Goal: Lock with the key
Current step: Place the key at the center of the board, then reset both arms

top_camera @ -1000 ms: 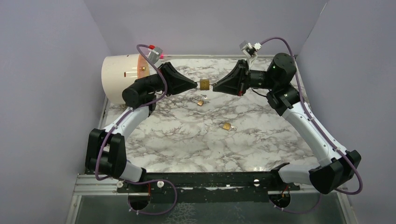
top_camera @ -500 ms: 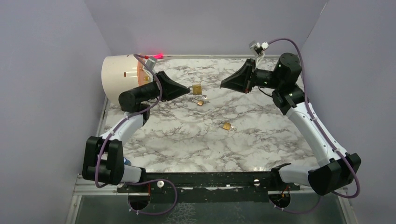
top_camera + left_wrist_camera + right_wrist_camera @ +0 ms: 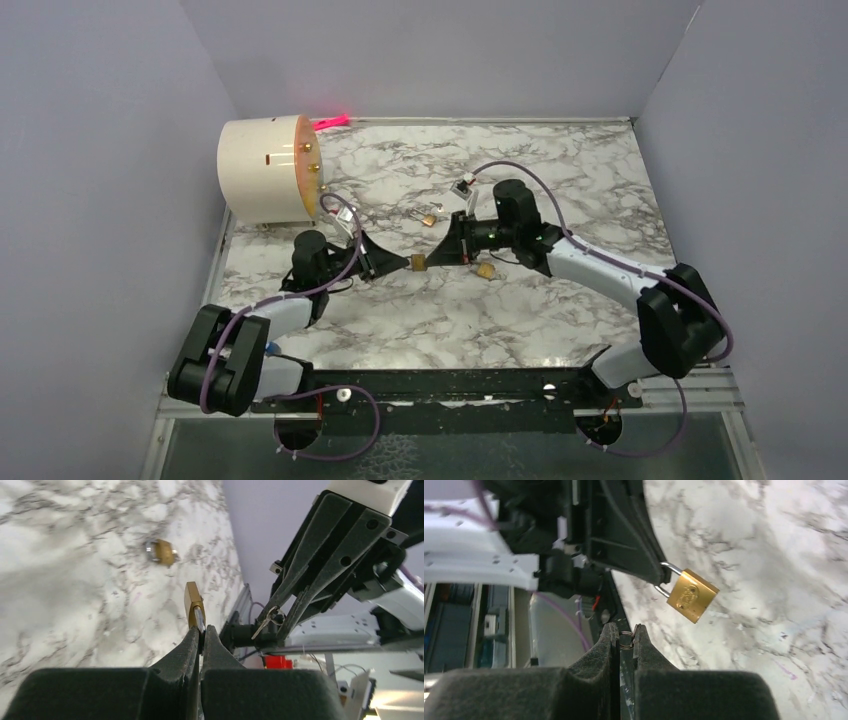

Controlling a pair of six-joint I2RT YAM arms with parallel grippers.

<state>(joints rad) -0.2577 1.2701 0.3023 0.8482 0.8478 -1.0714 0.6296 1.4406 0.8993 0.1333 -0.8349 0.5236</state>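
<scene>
My left gripper (image 3: 398,263) is shut on the shackle of a small brass padlock (image 3: 416,263) and holds it low over the marble table (image 3: 560,190). In the left wrist view the padlock (image 3: 193,602) sticks out edge-on from my shut left gripper (image 3: 201,632). My right gripper (image 3: 441,258) faces it from the right, a small gap away, shut on a key ring (image 3: 625,636). The silver key (image 3: 263,623) hangs at its fingertips. In the right wrist view the padlock (image 3: 692,596) hangs ahead of my right gripper (image 3: 625,630).
Two more brass padlocks lie on the table, one (image 3: 428,219) behind the grippers and one (image 3: 486,270) under the right arm, also in the left wrist view (image 3: 161,552). A white cylinder (image 3: 262,168) lies at the back left. Walls enclose three sides.
Both arms have dropped from high at the back to low over the table's middle. The left gripper carried the padlock down. The right gripper has closed in on the padlock again.
</scene>
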